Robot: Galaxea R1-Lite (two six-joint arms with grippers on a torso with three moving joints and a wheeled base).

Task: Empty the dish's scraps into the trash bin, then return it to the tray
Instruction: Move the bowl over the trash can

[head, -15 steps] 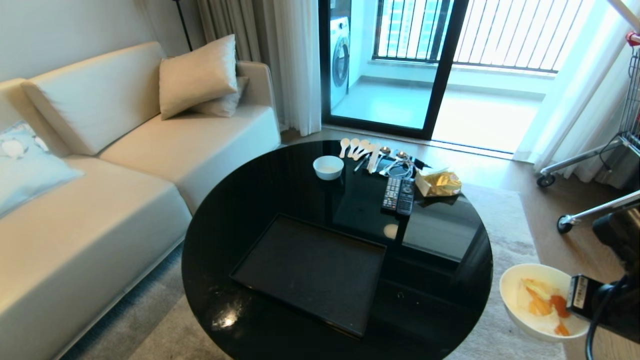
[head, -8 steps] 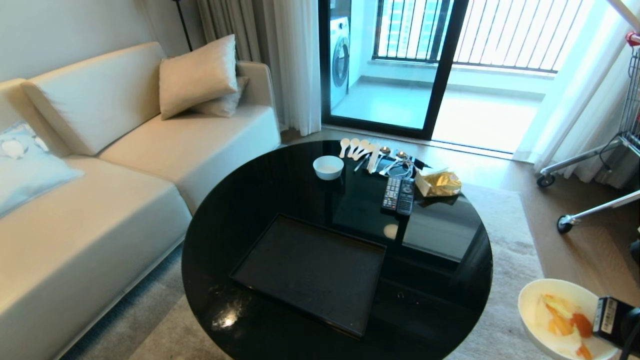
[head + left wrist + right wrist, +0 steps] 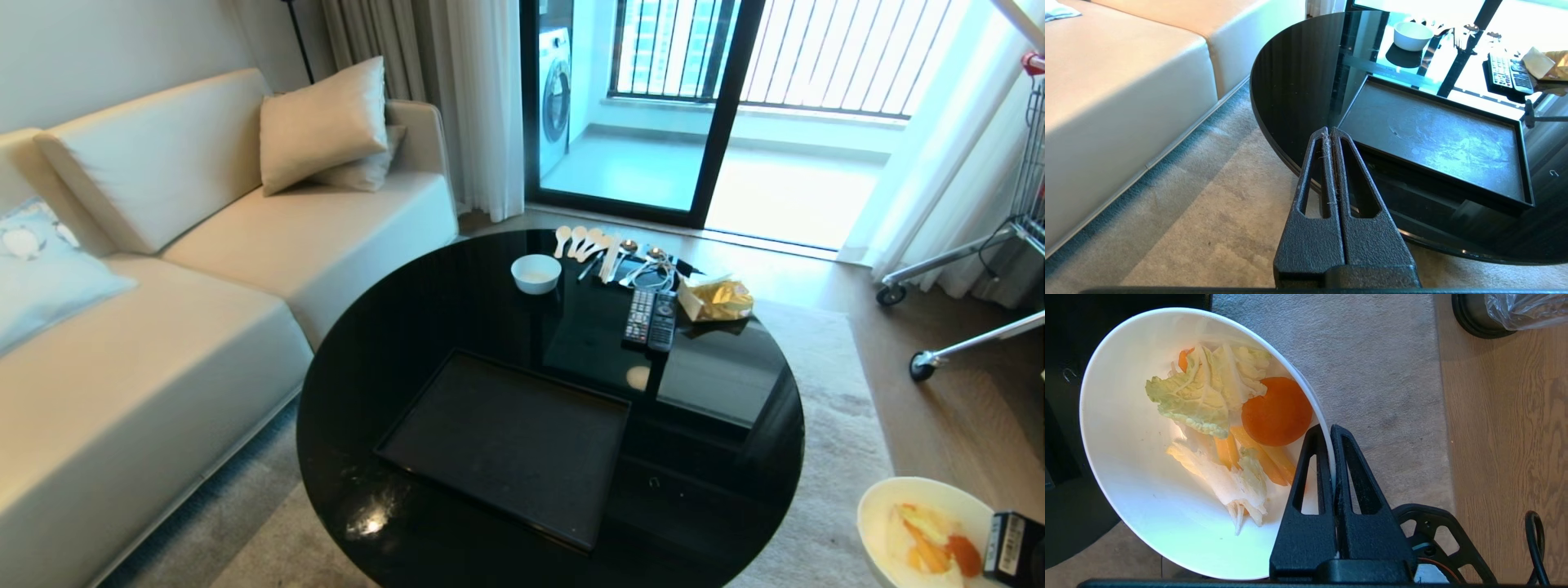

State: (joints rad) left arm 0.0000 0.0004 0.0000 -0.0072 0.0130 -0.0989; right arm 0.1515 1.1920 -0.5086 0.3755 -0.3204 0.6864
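The right gripper point(image 3: 1330, 430) is seen low at the robot's right, its fingers pressed nearly together. The left gripper point(image 3: 1329, 131) is held idle, jaws shut, apparently pointing slightly downward.

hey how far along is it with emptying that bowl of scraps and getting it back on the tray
Done: the dish is off the tray, which sits bare on the black table. In hand: the right gripper pinches the dish's rim, holding it over the rug with the scraps inside; the trash bin stands nearby on the wood floor. Left: tipping the scraps into the bin and returning the dish. The left gripper is shut, idle.
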